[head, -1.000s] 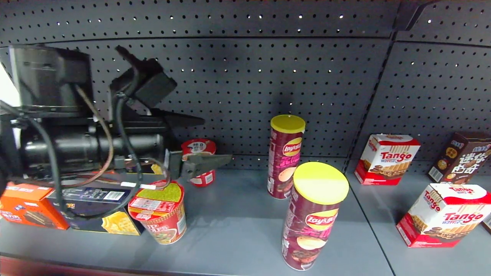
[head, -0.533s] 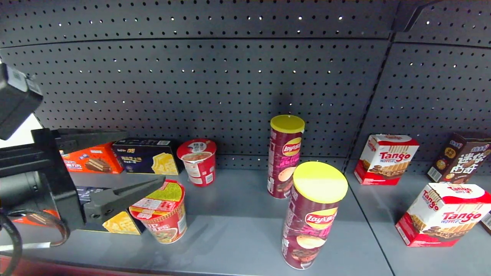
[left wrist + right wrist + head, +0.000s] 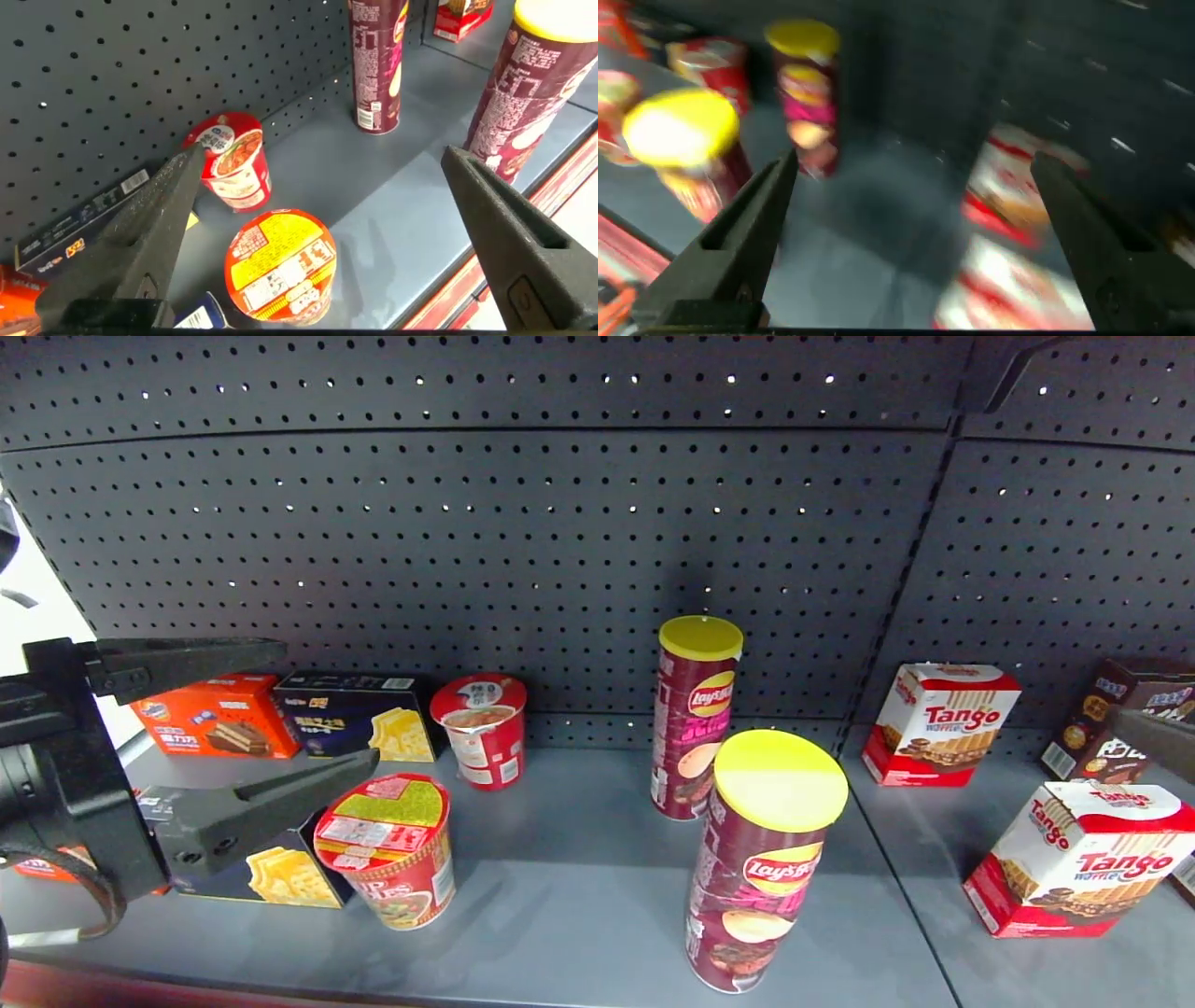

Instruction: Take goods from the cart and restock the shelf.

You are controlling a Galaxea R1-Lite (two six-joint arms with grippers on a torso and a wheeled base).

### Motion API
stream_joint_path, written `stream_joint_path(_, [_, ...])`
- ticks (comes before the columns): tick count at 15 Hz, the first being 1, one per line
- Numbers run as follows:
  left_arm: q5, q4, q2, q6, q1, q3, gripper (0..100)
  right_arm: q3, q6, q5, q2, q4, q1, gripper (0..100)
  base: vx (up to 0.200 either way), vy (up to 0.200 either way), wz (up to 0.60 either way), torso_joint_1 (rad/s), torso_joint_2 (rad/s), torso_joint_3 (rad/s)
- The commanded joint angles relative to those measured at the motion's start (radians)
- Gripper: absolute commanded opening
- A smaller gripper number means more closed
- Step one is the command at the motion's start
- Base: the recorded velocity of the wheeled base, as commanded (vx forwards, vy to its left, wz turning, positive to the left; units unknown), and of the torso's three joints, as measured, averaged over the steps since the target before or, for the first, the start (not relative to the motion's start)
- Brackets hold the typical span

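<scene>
My left gripper point(image 3: 327, 705) hangs open and empty at the shelf's left end, just left of the front cup noodle point(image 3: 387, 849). From the left wrist view, that cup point(image 3: 278, 266) lies between and below the open gripper point(image 3: 322, 154), with a second red cup point(image 3: 234, 159) behind it. Two maroon chip cans with yellow lids stand mid-shelf, one in front point(image 3: 761, 859) and one behind point(image 3: 695, 714). My right gripper point(image 3: 915, 161) is open and empty, facing the shelf, and one of its fingers point(image 3: 1153, 733) shows at the right edge.
The grey shelf point(image 3: 579, 877) has a pegboard back wall point(image 3: 560, 523). An orange box point(image 3: 210, 714) and dark blue boxes point(image 3: 359, 714) sit at the left. Red-and-white wafer boxes point(image 3: 938, 723) point(image 3: 1083, 859) and a brown box point(image 3: 1120, 709) sit at the right.
My left arm has pulled back to the left, away from the cup noodles, uncovering the boxes behind it. A finger of the right gripper has come in at the right edge.
</scene>
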Motion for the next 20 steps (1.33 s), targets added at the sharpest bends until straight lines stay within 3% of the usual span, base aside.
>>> stream_joint_path(1, [0.000,0.000,0.006,-0.001,0.001,-0.002,100,-0.001,-0.001,0.002,0.227,-0.115,0.070,100,0.000,0.000,0.00,0.000,0.00,0.000])
stream_joint_path(3, [-0.002,-0.001,0.023,0.000,0.001,-0.002,100,0.020,-0.002,0.007,0.300,-0.183,0.082,100,0.000,0.000,0.00,0.000,0.00,0.000])
stream_joint_path(9, [-0.008,-0.009,0.077,0.000,-0.002,-0.014,100,0.060,-0.005,0.022,0.348,-0.190,0.124,100,0.000,0.000,0.00,0.000,0.00,0.000])
stream_joint_path(13, [-0.005,-0.060,0.129,-0.001,0.001,-0.019,100,0.264,-0.007,0.032,0.346,-0.312,0.129,100,0.000,0.000,0.00,0.000,0.00,0.000])
stream_joint_path(20, [-0.006,-0.060,0.146,0.000,-0.002,-0.022,100,0.318,-0.007,0.068,0.349,-0.312,0.125,100,0.000,0.000,0.00,0.000,0.00,0.000])
